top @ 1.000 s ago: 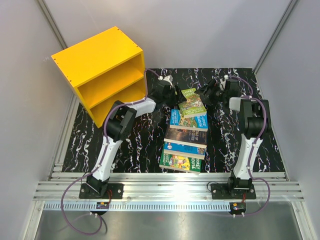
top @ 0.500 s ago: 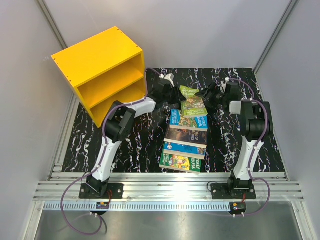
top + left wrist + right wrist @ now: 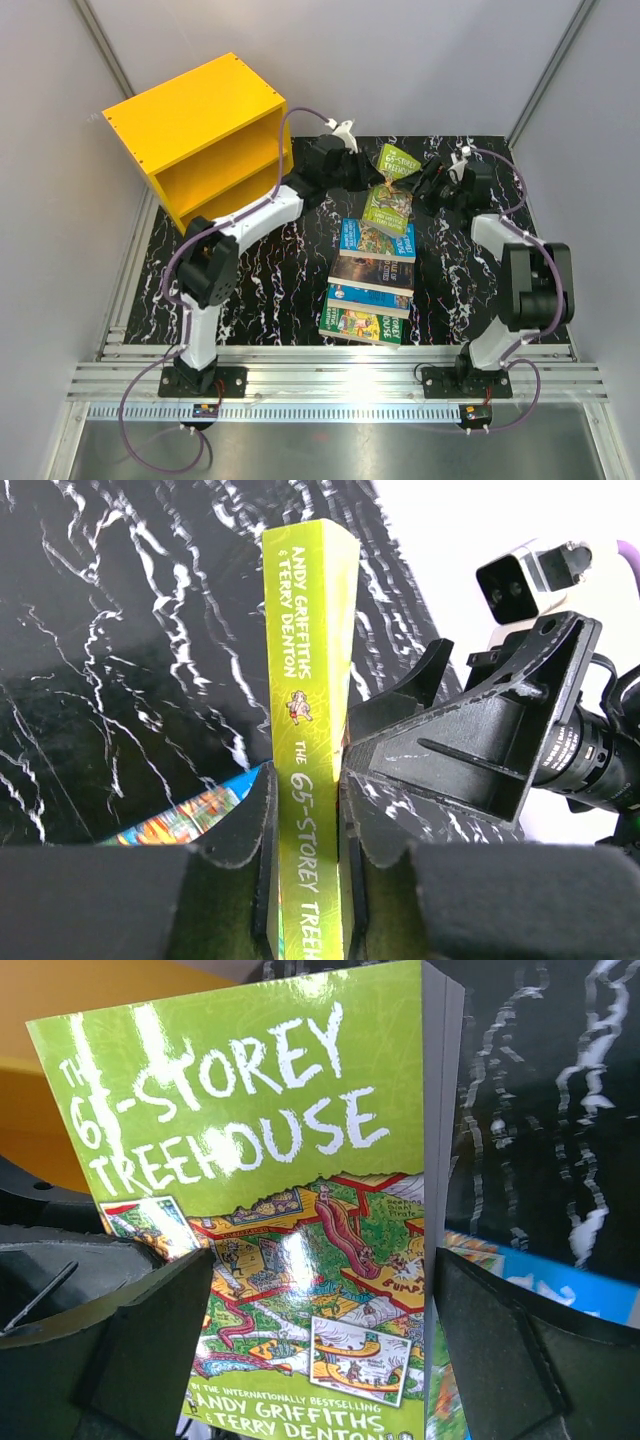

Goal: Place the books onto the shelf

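Lower centre of the top view, four books [image 3: 372, 272] lie flat in an overlapping row on the counter [image 3: 270, 290], a green one at the near end, blue and dark beyond; none shelved yet. Just above the row, upper centre, the 65-Storey Treehouse book [image 3: 398, 160] is up off the counter and stood on edge. Left jaws are pinched shut across its spine edge, which holds it upright. Right jaws are spread wide with the cover between the fingers, gripping nothing; contact is hard to tell, probably steadying the book. Upper left, farthest back, the yellow shelf [image 3: 200, 125] has two open bays facing the counter, with no book visible in either. Judgement: the held book goes to a bay next, and a thin paperback pinched at the spine may sag or twist.
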### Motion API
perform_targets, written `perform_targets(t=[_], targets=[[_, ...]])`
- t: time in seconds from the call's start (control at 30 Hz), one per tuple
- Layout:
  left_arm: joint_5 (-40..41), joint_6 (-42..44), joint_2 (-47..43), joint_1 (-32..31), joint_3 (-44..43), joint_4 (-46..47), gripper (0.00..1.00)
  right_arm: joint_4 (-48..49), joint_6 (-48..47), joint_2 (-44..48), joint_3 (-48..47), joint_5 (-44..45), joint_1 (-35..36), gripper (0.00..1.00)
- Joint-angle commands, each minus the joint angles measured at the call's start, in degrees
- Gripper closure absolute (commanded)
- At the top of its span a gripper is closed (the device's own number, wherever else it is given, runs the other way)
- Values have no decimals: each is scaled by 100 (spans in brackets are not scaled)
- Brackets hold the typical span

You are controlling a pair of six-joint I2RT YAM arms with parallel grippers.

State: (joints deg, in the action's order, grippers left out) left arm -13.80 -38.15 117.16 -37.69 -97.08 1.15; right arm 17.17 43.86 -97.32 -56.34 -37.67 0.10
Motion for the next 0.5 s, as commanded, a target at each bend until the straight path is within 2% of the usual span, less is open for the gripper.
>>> perform_targets(t=[0.0,0.17,0.27,0.4,0.47], targets=[[79,246,-1045,-318,-83,-95,100,-134,106,994,35,-514,307,3],[843,782,-2012,-309,-513,-1317,100,-819,158,2284,140,-119,307,0],[1221,1037,-2408,-195,-707,-1915,100,-769,577,3120,254,84,315,0],[1775,1284,-2944,182,-742,-2565,100,-741,1046,4035,308,58,394,0],[1890,1310,-3260,428,-742,-2724,100,-1081,1029,4440,202,67,456,0]])
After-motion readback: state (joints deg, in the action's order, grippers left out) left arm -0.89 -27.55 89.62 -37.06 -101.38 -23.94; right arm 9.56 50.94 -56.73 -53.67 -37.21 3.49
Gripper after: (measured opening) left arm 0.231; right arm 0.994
